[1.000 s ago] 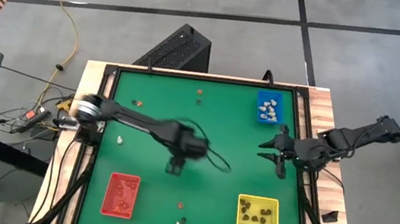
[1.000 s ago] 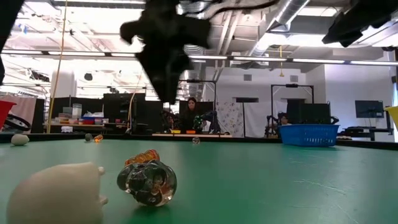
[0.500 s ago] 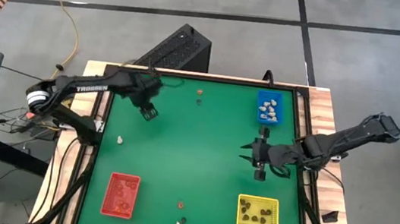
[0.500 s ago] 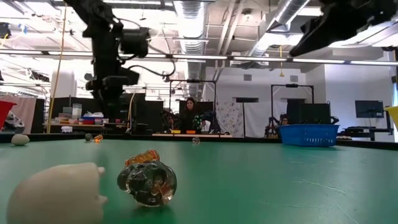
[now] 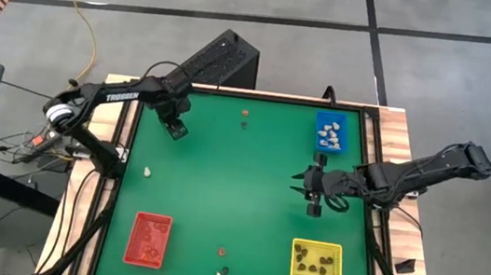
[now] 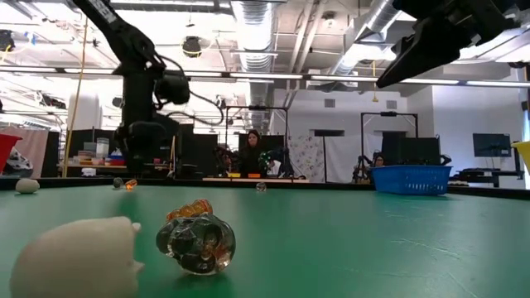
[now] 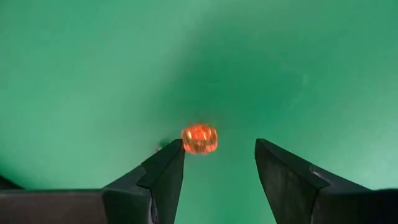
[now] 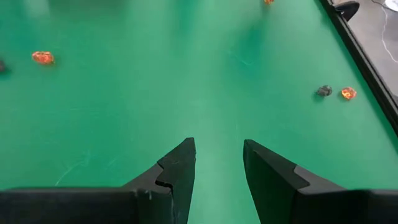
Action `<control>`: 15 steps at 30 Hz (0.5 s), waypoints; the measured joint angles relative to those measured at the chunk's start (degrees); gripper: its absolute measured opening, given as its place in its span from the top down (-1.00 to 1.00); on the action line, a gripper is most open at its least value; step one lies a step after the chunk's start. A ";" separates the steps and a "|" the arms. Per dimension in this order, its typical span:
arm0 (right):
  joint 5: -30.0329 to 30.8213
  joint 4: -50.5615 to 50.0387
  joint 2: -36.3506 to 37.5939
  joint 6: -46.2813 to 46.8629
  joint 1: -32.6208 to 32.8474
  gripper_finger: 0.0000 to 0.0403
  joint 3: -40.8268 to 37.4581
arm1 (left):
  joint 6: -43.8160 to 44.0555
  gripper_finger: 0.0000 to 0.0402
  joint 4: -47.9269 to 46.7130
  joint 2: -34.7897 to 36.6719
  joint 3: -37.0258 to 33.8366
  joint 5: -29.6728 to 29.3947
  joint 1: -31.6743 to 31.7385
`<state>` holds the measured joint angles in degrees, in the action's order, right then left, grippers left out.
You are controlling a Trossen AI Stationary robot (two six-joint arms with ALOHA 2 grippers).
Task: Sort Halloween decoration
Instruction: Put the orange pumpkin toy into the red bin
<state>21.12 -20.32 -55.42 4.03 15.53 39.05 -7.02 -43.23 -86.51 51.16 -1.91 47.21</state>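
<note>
A: Okay, left end effector [image 7: 214, 163]?
B: Fingers apart, holding nothing, hovering over the green felt tabletop [image 5: 240, 184] near its far left corner. Small glossy orange rounded trinket [image 7: 199, 138] lies on the felt just ahead of the gap, nearer one finger; no clear long axis.
A: Right end effector [image 8: 217, 163]?
B: Parted too, empty, mid-right of the tabletop. Orange trinkets [image 8: 43, 57] lie well ahead.
</note>
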 joint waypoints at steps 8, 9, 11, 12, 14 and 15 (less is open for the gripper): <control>-0.44 -0.22 0.00 0.00 0.06 0.18 -0.01 | -1.37 0.07 1.99 -5.69 0.00 -1.72 0.58; -0.44 -0.22 0.00 0.00 0.06 0.18 -0.02 | -1.37 0.07 1.93 -5.83 0.00 -1.88 0.56; -0.44 -0.22 0.00 0.00 0.05 0.18 -0.01 | -1.34 0.07 1.95 -5.98 0.00 -1.90 0.54; -0.43 -0.22 0.00 0.00 0.04 0.18 0.00 | -1.32 0.07 1.91 -5.98 0.00 -1.89 0.58; -0.41 -0.20 0.01 0.00 0.04 0.18 -0.01 | -1.31 0.08 1.68 -5.98 0.00 -1.90 0.65; -0.41 -0.22 0.00 0.00 0.04 0.18 -0.02 | -1.30 0.09 1.43 -5.98 0.00 -1.90 0.65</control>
<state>20.71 -20.53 -55.41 4.03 15.57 39.03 -8.32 -41.80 -92.49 51.16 -3.81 47.86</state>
